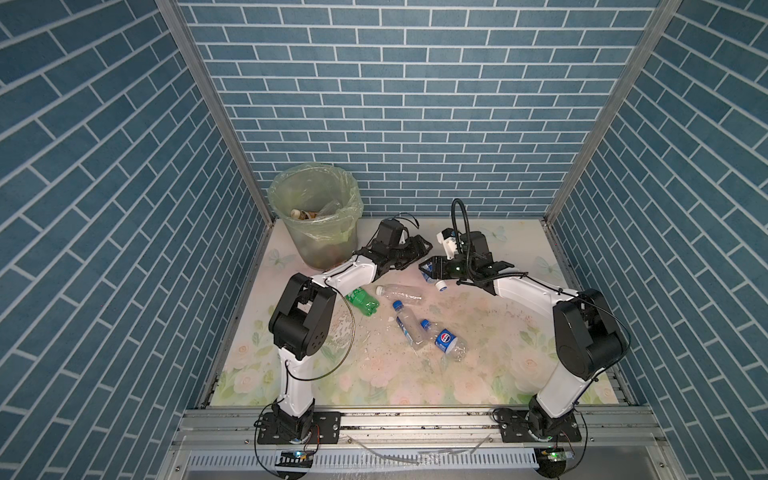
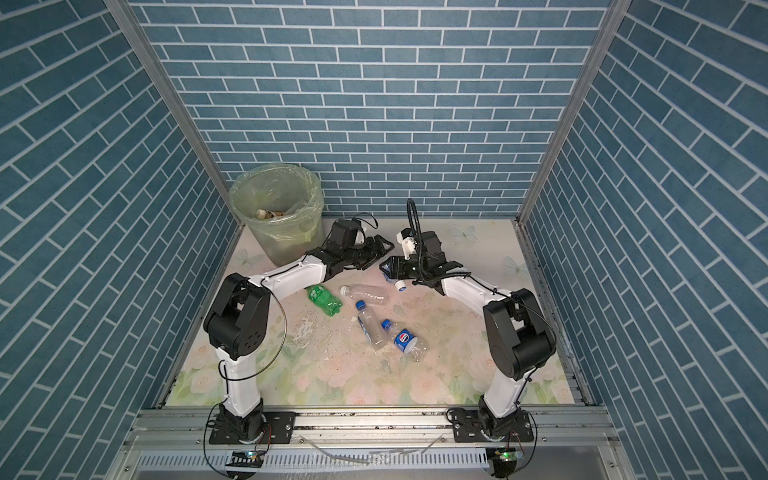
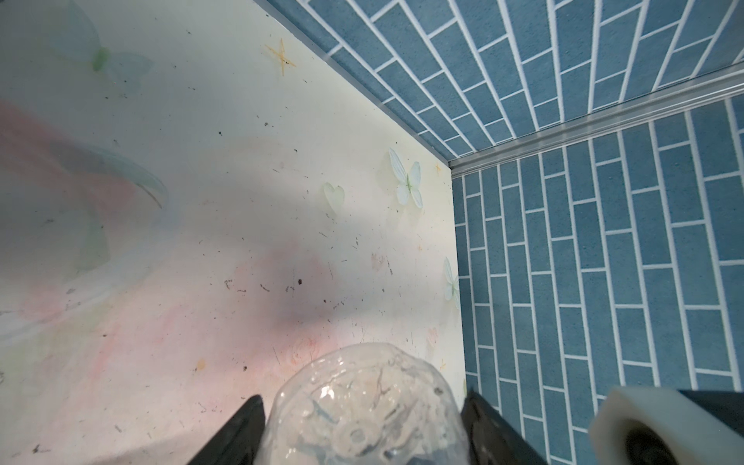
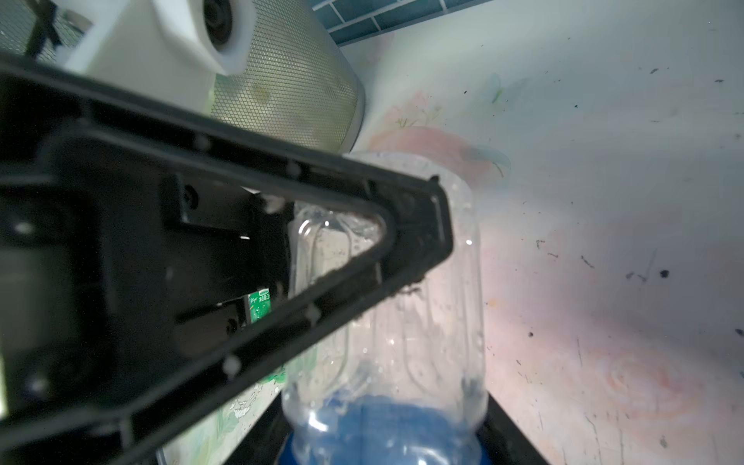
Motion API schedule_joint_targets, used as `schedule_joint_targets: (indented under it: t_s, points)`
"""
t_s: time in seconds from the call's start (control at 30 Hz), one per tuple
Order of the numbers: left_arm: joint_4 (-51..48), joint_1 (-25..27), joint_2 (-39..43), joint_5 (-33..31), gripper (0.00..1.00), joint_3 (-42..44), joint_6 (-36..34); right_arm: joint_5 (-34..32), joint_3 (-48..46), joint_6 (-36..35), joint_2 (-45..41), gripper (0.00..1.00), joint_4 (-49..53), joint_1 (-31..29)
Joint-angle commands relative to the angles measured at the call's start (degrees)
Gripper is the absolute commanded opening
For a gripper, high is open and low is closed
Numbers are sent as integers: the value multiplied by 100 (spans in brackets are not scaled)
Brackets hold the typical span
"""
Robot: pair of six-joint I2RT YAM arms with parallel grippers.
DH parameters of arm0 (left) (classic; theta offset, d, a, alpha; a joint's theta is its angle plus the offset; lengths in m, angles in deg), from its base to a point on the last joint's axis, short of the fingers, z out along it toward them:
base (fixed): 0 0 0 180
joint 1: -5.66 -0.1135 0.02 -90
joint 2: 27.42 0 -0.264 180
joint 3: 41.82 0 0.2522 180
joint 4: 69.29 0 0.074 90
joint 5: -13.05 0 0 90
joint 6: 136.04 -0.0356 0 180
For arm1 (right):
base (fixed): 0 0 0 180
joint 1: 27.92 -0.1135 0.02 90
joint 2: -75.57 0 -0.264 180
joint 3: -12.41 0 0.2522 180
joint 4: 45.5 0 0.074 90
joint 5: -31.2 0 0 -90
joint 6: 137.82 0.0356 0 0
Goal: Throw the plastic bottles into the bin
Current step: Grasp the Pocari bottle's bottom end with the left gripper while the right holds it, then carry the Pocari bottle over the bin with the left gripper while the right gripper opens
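Right hand (image 4: pixel 386 435) pinching bottle (image 4: pixel 422 322); long axis runs toward left hand (image 3: pixel 362 426), far end between its jaws, grip unclear. Bin (image 1: pixel 353 199) upper left in top view; left hand nearer.

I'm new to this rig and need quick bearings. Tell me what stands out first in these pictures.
Near the back of the flowered table, the right gripper clamps a clear, blue-labelled bottle while the left gripper flanks its base with its jaws. The bag-lined bin stands in the back left corner, a brown-labelled bottle inside. A green bottle and three clear bottles lie loose nearer the front.
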Motion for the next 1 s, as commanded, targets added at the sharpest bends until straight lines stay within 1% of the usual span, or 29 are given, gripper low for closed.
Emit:
schedule_joint_targets:
  t_s: [0.0, 0.17, 0.23, 0.33, 0.5, 0.6, 0.73, 0.97]
  points:
    - [14, 32, -19, 30, 67, 85, -27, 68, 65, 118, 51, 43, -241, -34]
    - [36, 30, -9, 39, 53, 84, -35, 36, 51, 129, 43, 43, -255, -39]
    - [27, 27, -5, 39, 52, 74, -47, 42, 45, 145, 25, 44, -245, -36]
    - [10, 30, 4, 40, 51, 48, -65, 50, 54, 145, 0, 49, -185, -37]
    - [-125, -33, 16, 13, 50, -11, -168, 25, -9, 119, -136, 59, -138, -36]
    - [-372, -87, 57, -54, 49, -133, -386, -32, -53, 55, -250, 68, -54, -36]
    - [-761, -207, 104, -179, 49, -336, -673, -105, -163, -76, -466, 76, 92, -36]
    - [-1035, -383, 263, -308, 49, -542, -931, -207, -261, -236, -819, 85, 282, -36]
